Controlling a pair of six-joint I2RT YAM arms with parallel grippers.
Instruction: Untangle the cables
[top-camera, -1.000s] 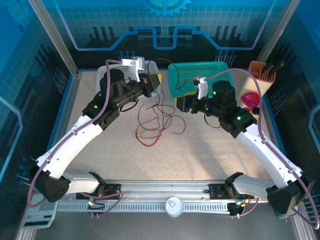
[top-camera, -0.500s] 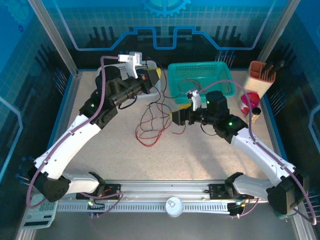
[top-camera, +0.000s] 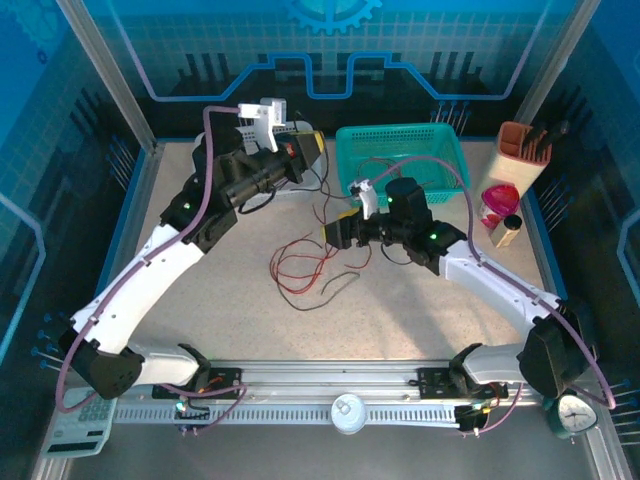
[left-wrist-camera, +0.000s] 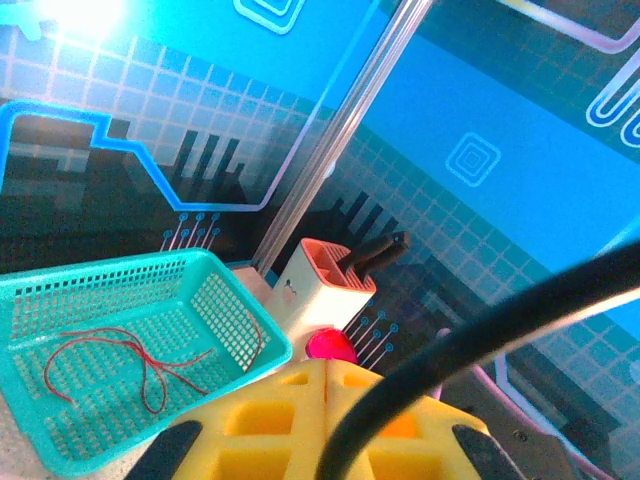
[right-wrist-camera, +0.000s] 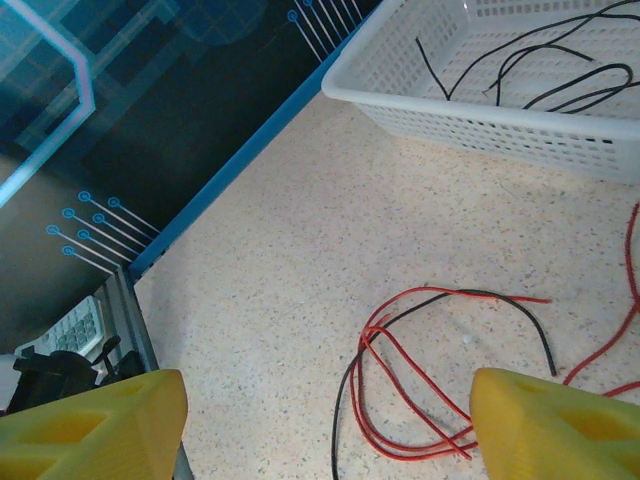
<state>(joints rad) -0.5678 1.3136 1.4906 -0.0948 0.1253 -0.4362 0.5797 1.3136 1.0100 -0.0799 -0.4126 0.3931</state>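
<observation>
A loose tangle of red and black cables (top-camera: 300, 268) lies on the tabletop (top-camera: 420, 320), near its middle. The right gripper (top-camera: 330, 233) hangs over the far right part of the tangle, its yellow jaws well apart with nothing between them. Farther back the left gripper (top-camera: 312, 150) is raised, jaws together, and a black cable (left-wrist-camera: 480, 340) runs out from between them. Near it stands a white basket (right-wrist-camera: 450, 118) with black wires (right-wrist-camera: 540, 80) inside, and to the right of that a teal basket (top-camera: 440, 140) holds a red wire (left-wrist-camera: 130, 360)
</observation>
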